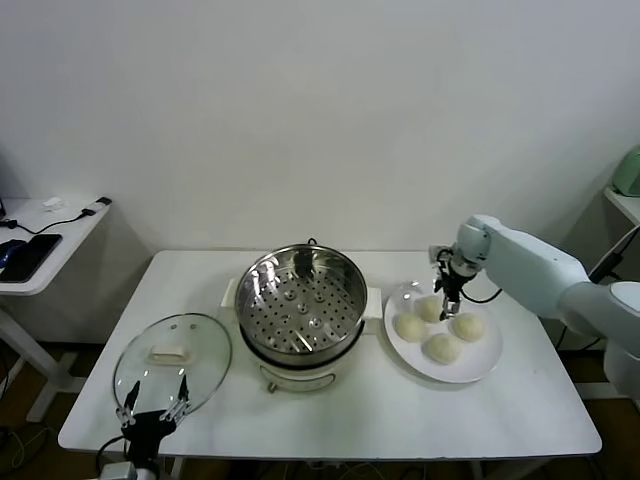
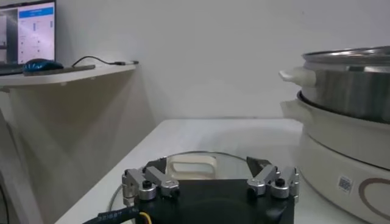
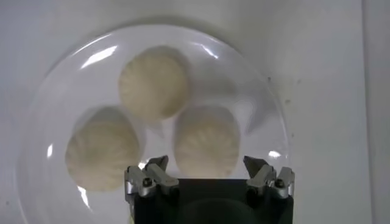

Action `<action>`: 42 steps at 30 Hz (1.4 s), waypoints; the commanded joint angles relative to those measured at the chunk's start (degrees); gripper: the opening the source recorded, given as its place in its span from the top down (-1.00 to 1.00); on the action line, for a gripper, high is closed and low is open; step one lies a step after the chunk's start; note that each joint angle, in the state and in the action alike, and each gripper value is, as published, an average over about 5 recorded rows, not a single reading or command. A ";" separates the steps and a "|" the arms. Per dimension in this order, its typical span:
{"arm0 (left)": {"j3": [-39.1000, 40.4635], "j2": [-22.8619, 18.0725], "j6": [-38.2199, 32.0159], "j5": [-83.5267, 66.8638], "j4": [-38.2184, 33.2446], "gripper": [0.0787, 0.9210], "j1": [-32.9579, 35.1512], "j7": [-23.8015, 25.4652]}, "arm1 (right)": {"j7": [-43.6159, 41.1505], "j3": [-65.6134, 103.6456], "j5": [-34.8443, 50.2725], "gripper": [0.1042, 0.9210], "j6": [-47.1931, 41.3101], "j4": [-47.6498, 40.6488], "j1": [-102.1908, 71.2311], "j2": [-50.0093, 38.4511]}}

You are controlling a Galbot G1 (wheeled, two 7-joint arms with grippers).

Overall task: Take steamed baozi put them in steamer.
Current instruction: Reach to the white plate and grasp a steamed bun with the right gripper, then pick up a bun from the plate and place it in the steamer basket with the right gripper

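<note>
Several pale steamed baozi lie on a white plate [image 1: 482,368] at the table's right. My right gripper [image 1: 447,300] hangs open just over the rear baozi [image 1: 428,310]. In the right wrist view its fingers [image 3: 157,165] stand wide on either side of one baozi [image 3: 206,141], apart from it, with two more baozi [image 3: 153,82] [image 3: 100,152] beyond. The steamer [image 1: 300,300], shiny steel with a perforated tray, stands in the middle with nothing in it. My left gripper [image 1: 155,405] waits open at the front left, over the glass lid.
The round glass lid [image 1: 205,345] with its whitish handle [image 1: 168,352] lies flat left of the steamer. The left wrist view shows that handle [image 2: 191,165] and the steamer's wall [image 2: 353,91] close by. A side table [image 1: 45,262] with devices stands beyond the table's left edge.
</note>
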 commanded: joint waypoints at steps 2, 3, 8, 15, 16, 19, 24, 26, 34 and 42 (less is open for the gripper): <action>0.38 -0.39 -0.05 0.30 0.04 -0.77 0.05 -0.26 | 0.66 3.20 -1.03 -0.65 0.21 -2.84 -1.88 1.28; 0.43 -0.50 -0.08 0.39 -0.02 -0.77 0.13 -0.32 | 0.57 3.23 -0.96 -0.58 0.20 -2.66 -1.89 1.21; 0.72 -0.83 -0.31 0.87 -0.49 -0.77 0.75 -0.56 | 0.35 3.23 -0.49 -0.28 0.16 -1.42 -1.53 0.69; 0.87 -1.35 -0.76 1.64 -1.60 -0.77 1.87 -0.82 | -0.14 1.37 0.83 -0.07 -0.10 4.87 1.41 -2.63; 0.88 -1.40 -0.81 1.67 -1.77 -0.77 2.03 -0.87 | -0.15 0.75 1.44 -0.06 -0.18 6.37 2.64 -3.41; 0.93 -1.37 -1.02 1.72 -2.43 -0.77 2.60 -1.03 | -0.31 -4.51 5.21 -0.05 -0.27 13.22 9.94 -6.27; 0.97 -1.07 -1.14 1.76 -3.74 -0.77 3.34 -1.09 | -0.99 -19.89 14.98 -0.05 2.08 26.10 29.79 -7.29; 1.01 -1.00 -1.10 1.82 -4.14 -0.77 3.42 -1.09 | -1.45 -23.86 18.13 -0.05 4.47 29.95 37.11 -5.32; 1.96 -0.81 -1.10 2.42 -4.49 -0.77 3.44 -1.39 | -2.03 -27.14 22.89 -0.05 16.60 42.67 49.82 6.71; 2.88 -0.57 -1.34 3.11 -4.17 -0.77 3.37 -1.81 | -0.39 -26.78 5.16 -0.05 34.95 42.27 41.08 14.39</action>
